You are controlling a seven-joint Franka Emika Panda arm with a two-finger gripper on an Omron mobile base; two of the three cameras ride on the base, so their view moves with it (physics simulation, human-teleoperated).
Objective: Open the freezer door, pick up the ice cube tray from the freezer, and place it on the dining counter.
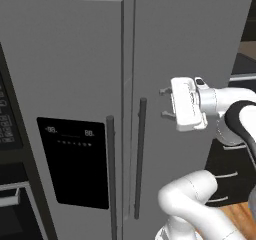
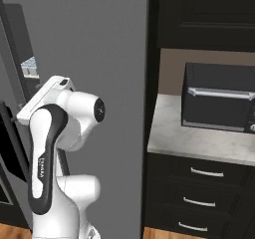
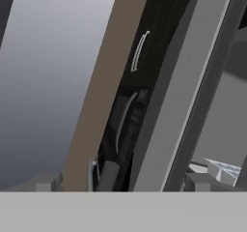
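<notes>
**A:** Right, left base view first. The white two-finger gripper (image 1: 164, 103) hangs in front of the plain grey door (image 1: 190, 44), tips pointing at the fridge. It is just right of both handles, jaws wide apart and nothing in them.

**B:** And the tall narrow grey freezer door with the black dispenser panel (image 1: 70, 84)?

**A:** It looks near flush from here, so I can't tell if it's cracked. Its dark vertical bar handle (image 1: 110, 174) is untouched. The fingers are stacked one above the other. My guess is that suits hooking an edge, not pinching a vertical bar.

**B:** Right base view?

**A:** That angle shows what the left one hides: a gap at the far left. A small white tray of pale blue cubes sits up on a shelf inside, so I read it as the ice cube tray (image 2: 30, 66), in the freezer. That makes the door look ajar. The arm's own body covers the fingers here.

**B:** Hand view?

**A:** It's rolled hard. The dark fingertips (image 3: 46, 181) are spread wide with bare gap between them. The pale blue tray (image 3: 223, 170) is at the lower right past the door edge, well off the gripper axis.

**B:** So the door needs to swing wider before any reach.

**A:** Agreed. The risk is clipping the door edge going in.
</notes>
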